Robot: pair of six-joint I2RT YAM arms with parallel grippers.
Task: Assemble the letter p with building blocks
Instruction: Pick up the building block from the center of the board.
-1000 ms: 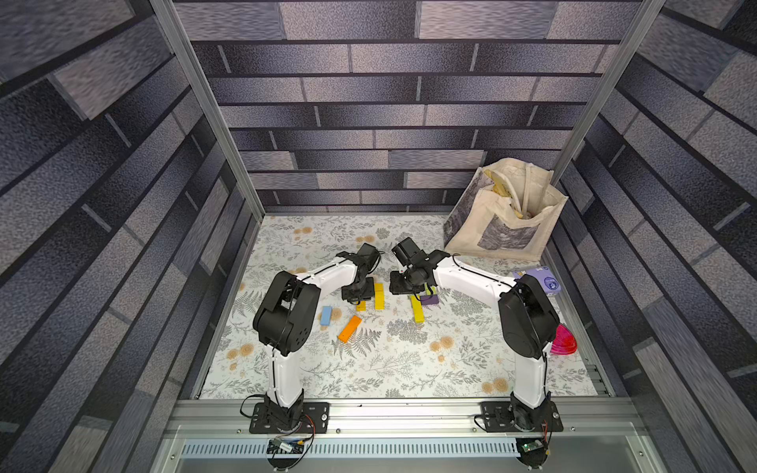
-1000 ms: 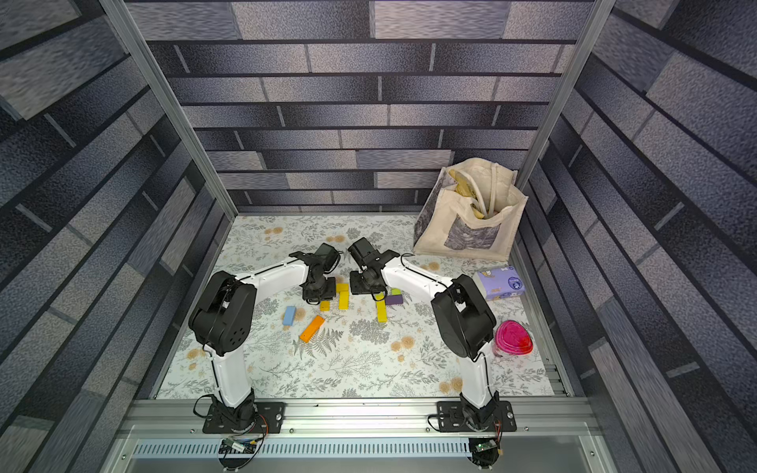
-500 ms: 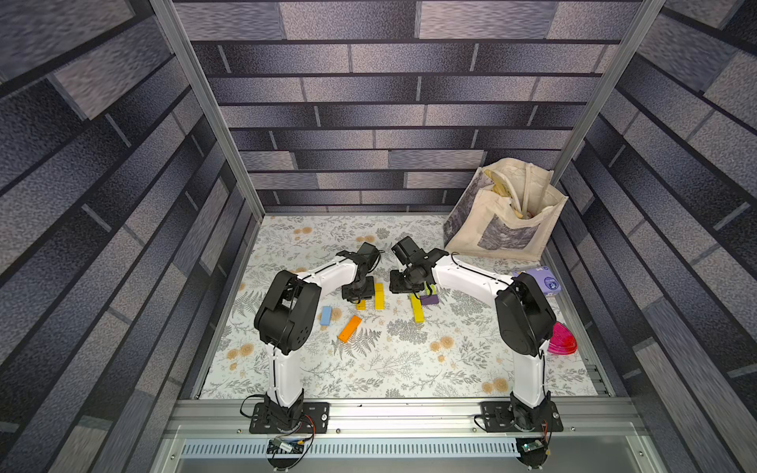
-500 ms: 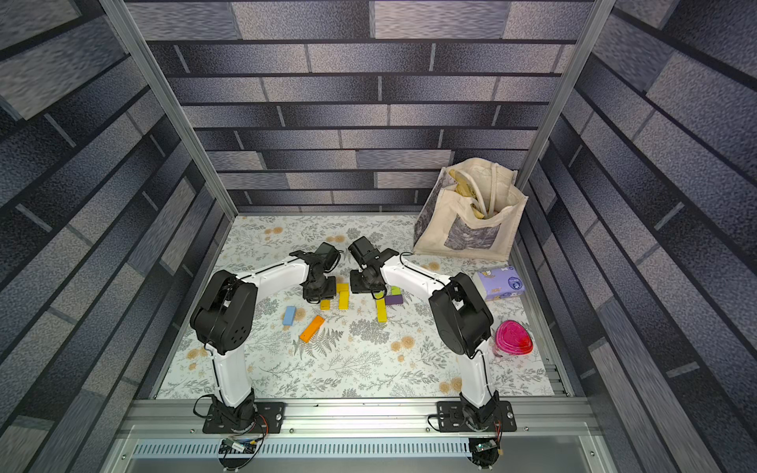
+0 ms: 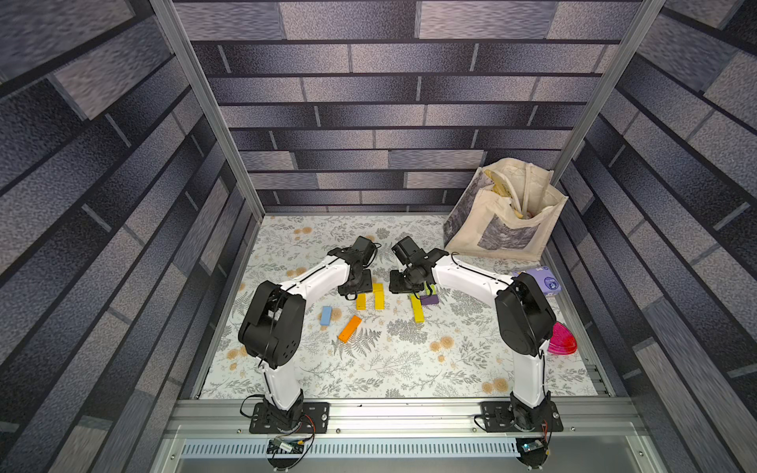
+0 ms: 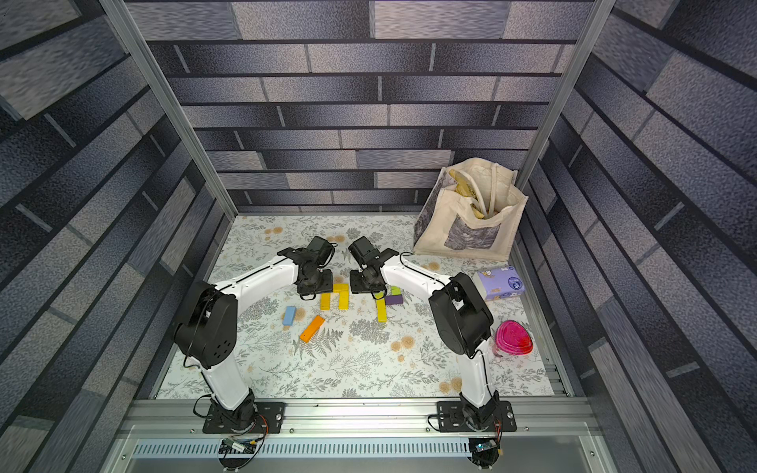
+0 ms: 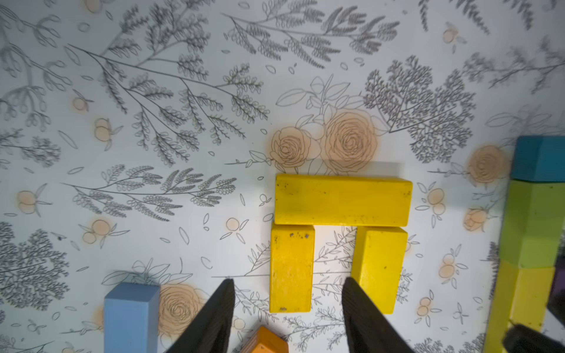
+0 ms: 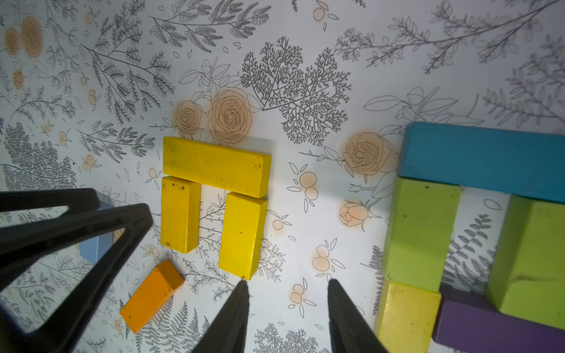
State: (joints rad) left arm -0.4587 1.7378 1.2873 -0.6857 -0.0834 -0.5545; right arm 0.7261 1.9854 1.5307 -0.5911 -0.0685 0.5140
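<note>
Right now we are working on the yellow figure in the middle of the desk. A yellow bar is lying crosswise, with a left yellow leg and a right yellow leg butting against its long edge and a gap between them, so nothing is closing the bowl or lengthening the stem. We are holding the left end effector open astride the free end of the left yellow leg, its fingers clear on both sides and gripping nothing; we are judging this to be the release step of placing that leg. The right end effector is hovering just beside the right yellow leg, jaws partly apart and empty. For the next move we are looking at the loose pieces, the orange block lying askew near the legs and the light blue block beside it. One needs lifting, squaring up and setting across the leg ends without nudging them. Toward the right arm, a teal block, two lime green blocks, a purple block and a pale yellow block are already forming a p.
</note>
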